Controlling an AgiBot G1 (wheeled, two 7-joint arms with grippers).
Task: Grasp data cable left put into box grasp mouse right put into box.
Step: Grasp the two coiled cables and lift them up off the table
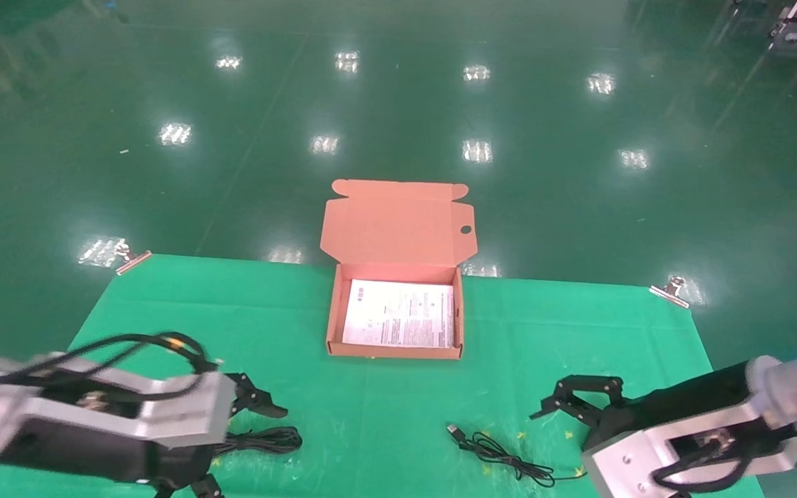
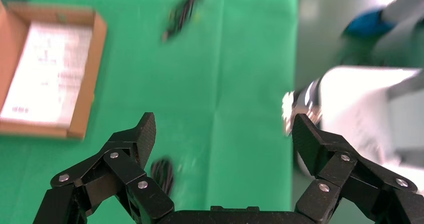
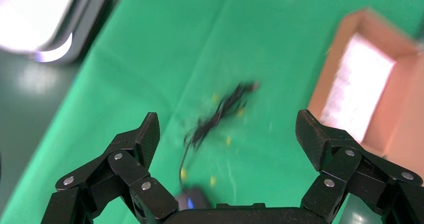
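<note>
The open orange-brown box (image 1: 334, 311) sits mid-table with a printed sheet inside and its lid standing up behind. The data cable (image 1: 270, 440), a black looped bundle, lies near the front left. My left gripper (image 1: 250, 451) is open and empty over it. In the left wrist view the cable (image 2: 162, 174) shows beside one finger of the open left gripper (image 2: 223, 129). The mouse (image 3: 192, 200) lies just below my open, empty right gripper (image 3: 227, 126). Its cord (image 1: 502, 453) trails toward the box. In the head view my right gripper (image 1: 564, 415) hides the mouse.
A green cloth (image 1: 163, 311) covers the table and is held by metal clips (image 1: 132, 259) at the far corners. The cord's USB plug (image 1: 452, 429) lies between the two grippers. Shiny green floor lies beyond the table's far edge.
</note>
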